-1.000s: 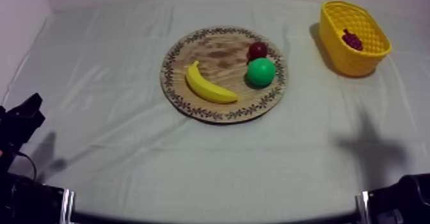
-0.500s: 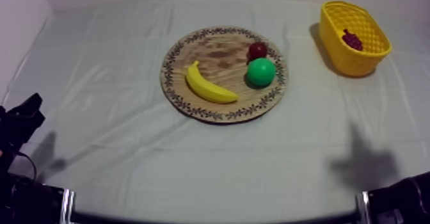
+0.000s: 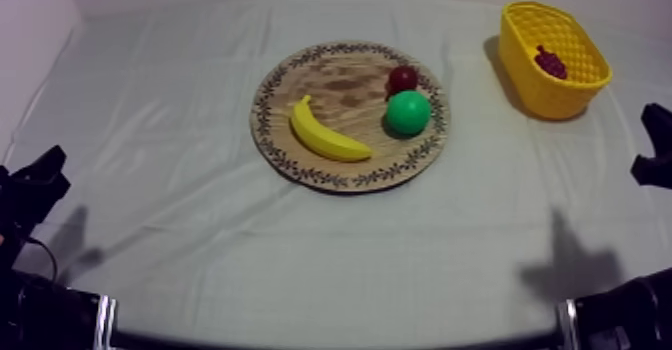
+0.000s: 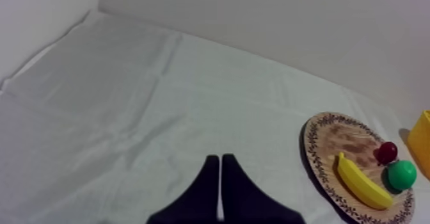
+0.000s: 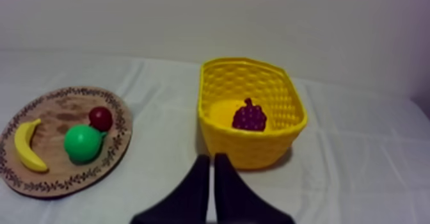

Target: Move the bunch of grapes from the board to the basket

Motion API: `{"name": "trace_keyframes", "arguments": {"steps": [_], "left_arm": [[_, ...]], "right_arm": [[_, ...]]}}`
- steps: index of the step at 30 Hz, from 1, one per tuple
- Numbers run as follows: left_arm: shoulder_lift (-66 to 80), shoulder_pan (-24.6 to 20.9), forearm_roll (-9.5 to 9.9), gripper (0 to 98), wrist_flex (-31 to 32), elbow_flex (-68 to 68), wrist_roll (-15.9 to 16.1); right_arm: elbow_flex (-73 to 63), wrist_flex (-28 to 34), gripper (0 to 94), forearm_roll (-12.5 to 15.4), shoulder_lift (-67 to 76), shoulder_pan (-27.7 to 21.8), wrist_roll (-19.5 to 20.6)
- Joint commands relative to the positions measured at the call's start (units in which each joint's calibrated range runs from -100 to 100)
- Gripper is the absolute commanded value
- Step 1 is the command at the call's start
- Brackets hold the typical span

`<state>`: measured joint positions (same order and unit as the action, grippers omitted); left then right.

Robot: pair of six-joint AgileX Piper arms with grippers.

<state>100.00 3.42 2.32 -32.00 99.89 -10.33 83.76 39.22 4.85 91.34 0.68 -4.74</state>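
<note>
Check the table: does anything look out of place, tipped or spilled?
Nothing stands out. The yellow basket stands upright with the bunch of grapes inside; the banana, pear and small red fruit lie on the wooden board.

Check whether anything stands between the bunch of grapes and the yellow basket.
Nothing visible does: the bunch of grapes already lies inside the yellow basket, and the right gripper, shut on nothing, is high above the table, clear of the basket.
</note>
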Motion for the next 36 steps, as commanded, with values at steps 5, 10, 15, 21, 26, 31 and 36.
{"name": "trace_keyframes", "arguments": {"steps": [5,10,15,21,26,31,36], "left_arm": [[0.0,0.02,0.0,0.1,-0.01,0.0,0.0],[0.0,0.02,0.0,0.1,-0.01,0.0,0.0],[0.0,0.02,0.0,0.1,-0.01,0.0,0.0],[0.0,0.02,0.0,0.1,-0.01,0.0,0.0],[0.0,0.02,0.0,0.1,-0.01,0.0,0.0],[0.0,0.02,0.0,0.1,-0.01,0.0,0.0],[0.0,0.02,0.0,0.1,-0.01,0.0,0.0]], "right_arm": [[5.38,-0.35,0.3,-0.44,3.4,0.43,0.01],[7.91,-1.06,0.3,-0.81,4.24,0.75,0.02],[11.37,-2.76,0.3,-1.72,4.39,0.84,0.33],[15.34,-2.6,0.4,-2.47,4.41,0.85,1.04],[15.65,-0.02,0.4,-3.56,4.41,0.86,2.08],[15.74,0.45,0.5,-3.92,4.41,1.02,2.93],[15.97,-0.82,0.4,-3.98,4.41,1.07,2.49]]}}
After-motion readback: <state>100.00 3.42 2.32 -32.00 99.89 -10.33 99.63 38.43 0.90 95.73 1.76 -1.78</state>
